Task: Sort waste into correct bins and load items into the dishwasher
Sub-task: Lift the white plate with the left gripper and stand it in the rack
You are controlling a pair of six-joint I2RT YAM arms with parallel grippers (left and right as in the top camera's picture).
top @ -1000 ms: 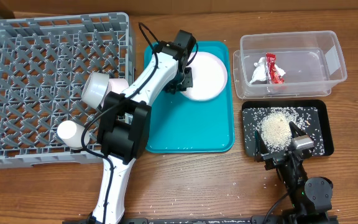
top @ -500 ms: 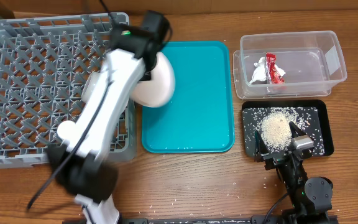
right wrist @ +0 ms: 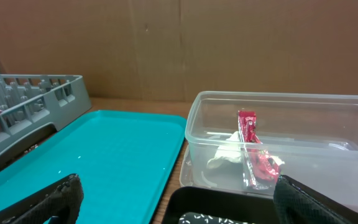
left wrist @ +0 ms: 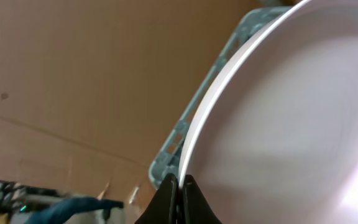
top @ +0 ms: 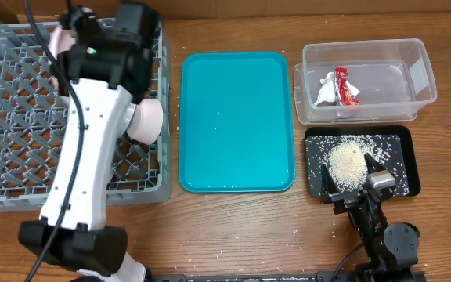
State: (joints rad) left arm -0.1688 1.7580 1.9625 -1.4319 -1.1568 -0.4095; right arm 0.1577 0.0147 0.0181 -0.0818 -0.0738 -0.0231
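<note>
My left gripper (left wrist: 180, 180) is shut on the rim of the large pale pink-white plate (left wrist: 278, 124). In the overhead view the plate (top: 146, 119) shows partly beside my raised left arm, over the right side of the grey dish rack (top: 22, 78); the fingers are hidden under the arm. A rack corner (left wrist: 174, 152) shows behind the plate. The red and silver-white wrapper (top: 344, 84) lies in the clear tub (top: 417, 74), also in the right wrist view (right wrist: 252, 140). My right gripper (top: 357, 182) is open and empty at the black tray (top: 405, 168). Bowl and chopsticks are out of view.
The flat teal tray (top: 237, 121) lies between the rack and the bins, with nothing on it. A heap of white rice (top: 348, 163) sits in the black tray, with loose grains around it. A cardboard wall stands behind the table.
My left arm has carried the plate off the teal tray and leftward over the dish rack. The right arm has not moved.
</note>
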